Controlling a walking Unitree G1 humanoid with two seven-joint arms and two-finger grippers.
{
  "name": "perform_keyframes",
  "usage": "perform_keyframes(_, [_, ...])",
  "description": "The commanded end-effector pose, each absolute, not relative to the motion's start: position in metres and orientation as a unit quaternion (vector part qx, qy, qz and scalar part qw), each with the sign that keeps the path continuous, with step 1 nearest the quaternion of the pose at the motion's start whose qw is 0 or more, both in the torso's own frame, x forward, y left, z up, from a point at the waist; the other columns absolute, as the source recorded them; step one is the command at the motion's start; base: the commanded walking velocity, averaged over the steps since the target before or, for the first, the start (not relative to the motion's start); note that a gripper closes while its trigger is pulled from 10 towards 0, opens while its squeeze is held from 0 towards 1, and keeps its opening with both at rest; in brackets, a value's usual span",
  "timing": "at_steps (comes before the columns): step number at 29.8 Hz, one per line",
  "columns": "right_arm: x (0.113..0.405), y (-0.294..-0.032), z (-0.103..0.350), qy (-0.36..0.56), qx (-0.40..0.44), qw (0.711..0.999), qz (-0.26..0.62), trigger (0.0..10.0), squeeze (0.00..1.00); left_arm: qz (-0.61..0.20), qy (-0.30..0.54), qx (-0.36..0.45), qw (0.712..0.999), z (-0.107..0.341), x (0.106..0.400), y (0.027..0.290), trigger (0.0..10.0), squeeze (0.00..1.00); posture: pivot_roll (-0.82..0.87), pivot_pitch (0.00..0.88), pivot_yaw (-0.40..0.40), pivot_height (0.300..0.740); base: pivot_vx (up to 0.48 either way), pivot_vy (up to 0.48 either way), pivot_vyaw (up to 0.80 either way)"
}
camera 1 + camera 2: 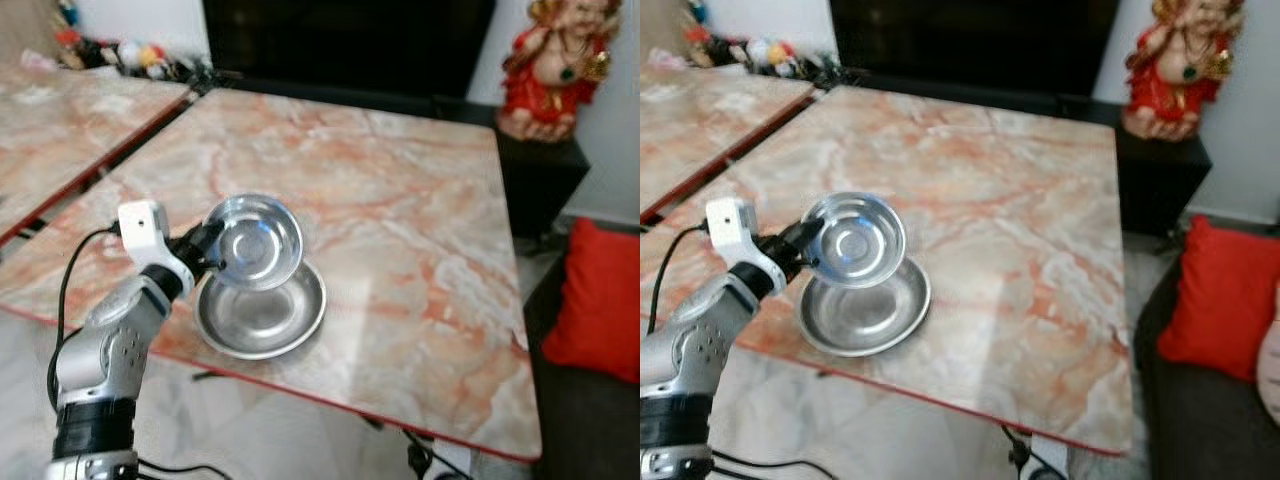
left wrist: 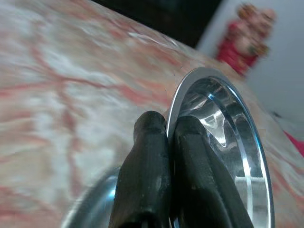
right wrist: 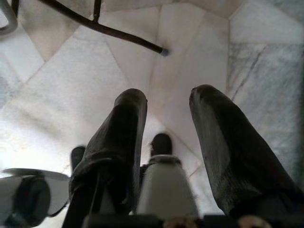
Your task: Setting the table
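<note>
Nearby, left end effector [image 1: 212,250] pinching tilted steel bowl [image 1: 258,242] rim, above larger steel plate [image 1: 262,316], red statue [image 1: 555,66] far behind

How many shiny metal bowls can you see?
2. A small bowl is tilted up off the table, pinched at its rim by the left gripper. A bigger bowl sits on the marble table right under it, near the front edge.

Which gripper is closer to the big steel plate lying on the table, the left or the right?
Left. The left gripper holds a small steel bowl just above the plate. The right gripper hangs over the floor, away from it.
</note>
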State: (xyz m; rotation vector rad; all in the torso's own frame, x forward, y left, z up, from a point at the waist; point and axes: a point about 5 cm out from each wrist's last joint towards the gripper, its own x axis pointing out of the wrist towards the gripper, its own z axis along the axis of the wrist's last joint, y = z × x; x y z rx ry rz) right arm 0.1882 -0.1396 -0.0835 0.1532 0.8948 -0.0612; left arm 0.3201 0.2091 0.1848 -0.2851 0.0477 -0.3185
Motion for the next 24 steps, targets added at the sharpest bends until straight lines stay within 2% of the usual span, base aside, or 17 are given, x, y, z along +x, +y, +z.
perform_keyframes(1, [0.184,-0.137,-0.086,0.440,0.075,0.894,-0.028,10.0,0.00,-0.201,0.019,-0.139,0.969,0.195,0.315,0.205,10.0,0.00,0.13,0.021,-0.035,0.740,0.000,0.000,0.00])
perform_keyframes(5, [0.185,-0.137,-0.086,0.440,0.075,0.894,-0.027,10.0,0.00,-0.229,0.048,-0.151,0.960,0.193,0.313,0.200,10.0,0.00,0.13,0.021,-0.034,0.740,0.000,0.000,0.00])
perform_keyframes(12, [0.184,-0.136,-0.085,0.440,0.075,0.895,-0.028,10.0,0.00,-0.190,0.092,-0.151,0.966,0.179,0.317,0.210,10.0,0.00,0.13,0.015,-0.031,0.740,0.000,0.000,0.00])
perform_keyframes(19, [0.184,-0.136,-0.086,0.441,0.074,0.894,-0.027,10.0,0.00,-0.159,0.097,-0.175,0.967,0.182,0.317,0.222,10.0,0.00,0.14,0.017,-0.032,0.740,0.000,0.000,0.00])
perform_keyframes(24, [0.184,-0.136,-0.086,0.441,0.075,0.894,-0.027,10.0,0.00,-0.158,0.121,-0.178,0.964,0.176,0.311,0.226,10.0,0.00,0.14,0.013,-0.029,0.740,0.000,0.000,0.00])
